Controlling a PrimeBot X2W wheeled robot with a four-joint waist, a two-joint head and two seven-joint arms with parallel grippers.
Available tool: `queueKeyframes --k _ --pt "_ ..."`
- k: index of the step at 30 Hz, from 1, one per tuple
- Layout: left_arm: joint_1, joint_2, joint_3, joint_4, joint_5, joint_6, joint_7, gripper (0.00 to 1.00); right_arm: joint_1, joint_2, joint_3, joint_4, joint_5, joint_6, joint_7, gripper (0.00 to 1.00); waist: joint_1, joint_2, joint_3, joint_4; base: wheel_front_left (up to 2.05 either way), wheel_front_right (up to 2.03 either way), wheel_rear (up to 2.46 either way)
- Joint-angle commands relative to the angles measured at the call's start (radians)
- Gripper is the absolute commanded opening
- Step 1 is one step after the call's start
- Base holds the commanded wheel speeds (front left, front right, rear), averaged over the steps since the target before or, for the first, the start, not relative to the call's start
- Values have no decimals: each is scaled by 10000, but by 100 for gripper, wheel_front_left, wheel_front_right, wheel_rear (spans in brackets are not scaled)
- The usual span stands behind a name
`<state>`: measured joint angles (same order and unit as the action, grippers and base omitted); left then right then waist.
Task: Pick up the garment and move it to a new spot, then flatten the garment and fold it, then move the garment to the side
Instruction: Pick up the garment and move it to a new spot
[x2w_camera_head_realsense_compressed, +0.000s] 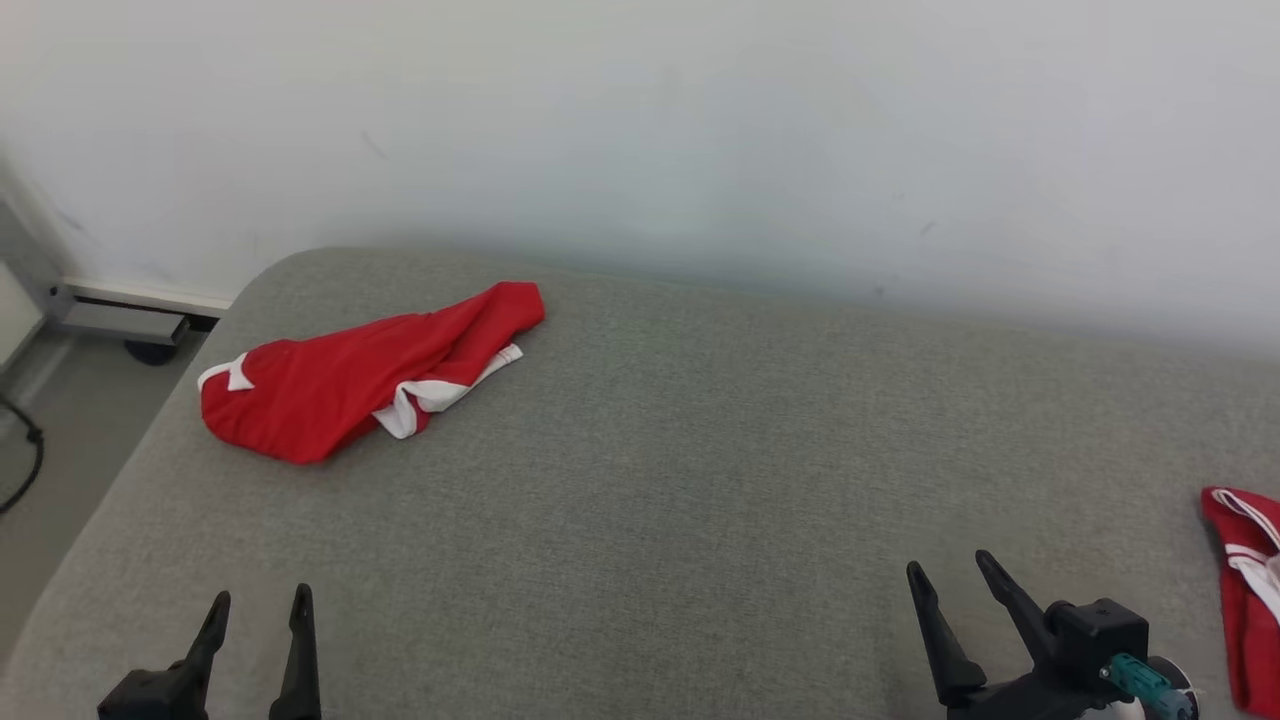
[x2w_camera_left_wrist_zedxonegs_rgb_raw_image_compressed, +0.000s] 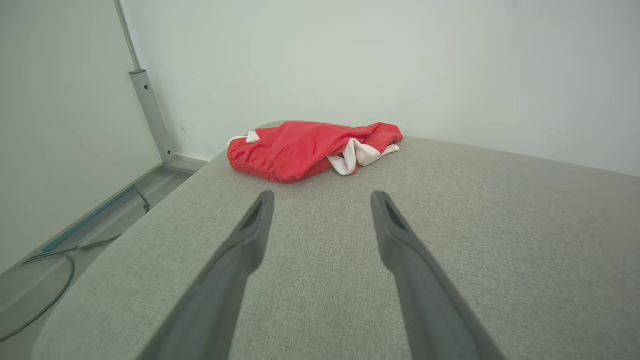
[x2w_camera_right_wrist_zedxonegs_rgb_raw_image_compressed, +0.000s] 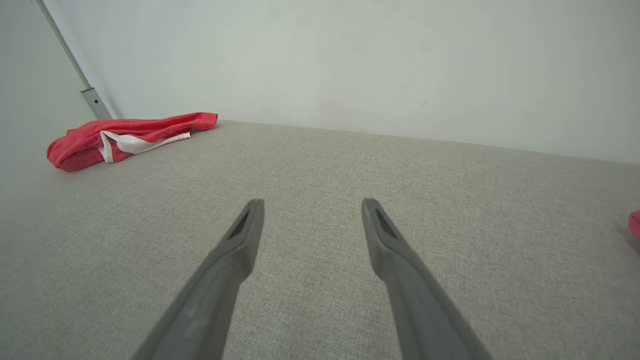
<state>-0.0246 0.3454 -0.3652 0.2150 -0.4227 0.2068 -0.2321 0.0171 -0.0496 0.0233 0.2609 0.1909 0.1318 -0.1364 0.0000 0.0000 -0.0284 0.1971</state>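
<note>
Crumpled red-and-white garment (x2w_camera_head_realsense_compressed: 330, 385), perhaps shorts

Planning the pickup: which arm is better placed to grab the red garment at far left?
Probably left: the open left end effector sits nearer the red garment; the right end effector is far across the grey surface.

Second red cloth (x2w_camera_head_realsense_compressed: 1245, 590), near right: cut by the right edge of the head view. Only a sliver of it enters the right wrist view; kind not legible.
Garment (x2w_camera_head_realsense_compressed: 360, 375), far left: bunched, white trim partly tucked under red folds; type unclear.
Left claw (x2w_camera_head_realsense_compressed: 262, 596), right claw (x2w_camera_head_realsense_compressed: 950, 565): bases cut by the bottom edge.
Cable (x2w_camera_head_realsense_compressed: 38, 450), left: runs off-frame.
</note>
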Motion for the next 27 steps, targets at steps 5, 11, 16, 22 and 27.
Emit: queueKeyframes --k 5,11,16,22,27 --pt "39 115 -31 -63 -93 29 23 100 -12 -22 32 69 139 -23 -68 100 0 0 32 855 0 0 0" --pt "74 148 -51 -78 -117 37 52 100 -48 -22 64 151 133 -23 -93 100 0 0 64 1345 0 0 0" --pt "133 174 -71 -133 -147 72 48 100 -132 -24 132 196 155 -23 -117 100 0 0 121 1593 0 0 0" --pt "82 197 -114 -136 -206 37 95 100 -216 -22 202 186 135 -23 -72 100 0 0 223 1619 0 0 0" --pt "-172 217 -208 0 -261 -130 276 100 -279 -22 238 101 130 -23 -29 100 0 0 332 1571 0 0 0"
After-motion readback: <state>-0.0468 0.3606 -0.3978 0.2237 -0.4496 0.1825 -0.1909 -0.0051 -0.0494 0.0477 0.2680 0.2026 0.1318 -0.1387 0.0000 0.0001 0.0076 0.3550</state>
